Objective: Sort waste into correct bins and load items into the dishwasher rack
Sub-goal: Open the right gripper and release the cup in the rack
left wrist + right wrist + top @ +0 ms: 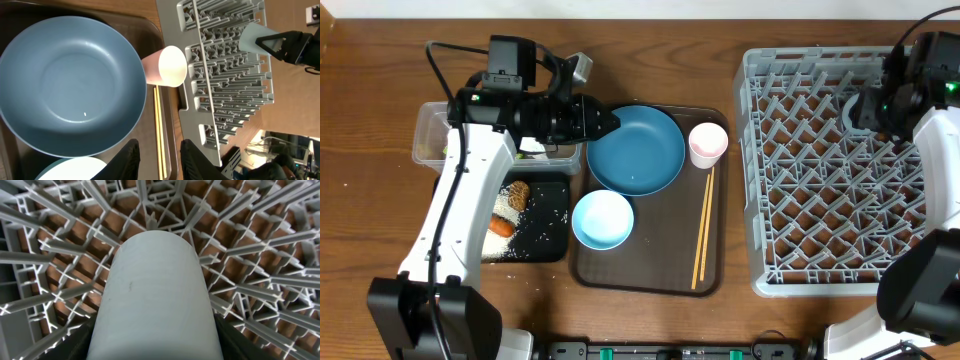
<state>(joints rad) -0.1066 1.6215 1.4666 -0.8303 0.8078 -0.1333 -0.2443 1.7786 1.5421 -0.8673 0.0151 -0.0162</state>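
Right fingers (82,342) grip the light-blue cup (155,295) above the rack (820,200) at tabletop (360,250) 2 o'clock; released off-peg it may tip; left fingers (127,160) narrow, empty.

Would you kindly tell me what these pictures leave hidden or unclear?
- Clear tub: overhead, the left arm covers most of its inside, so its contents cannot be read.
- Black tray: overhead, the same arm hides its left part.
- Light-blue cup: right wrist view, it fills the lower middle of the frame and the bottom edge cuts it off. Whether it touches the rack is unclear.
- Bowl: left wrist view, mostly cut off by the bottom edge.
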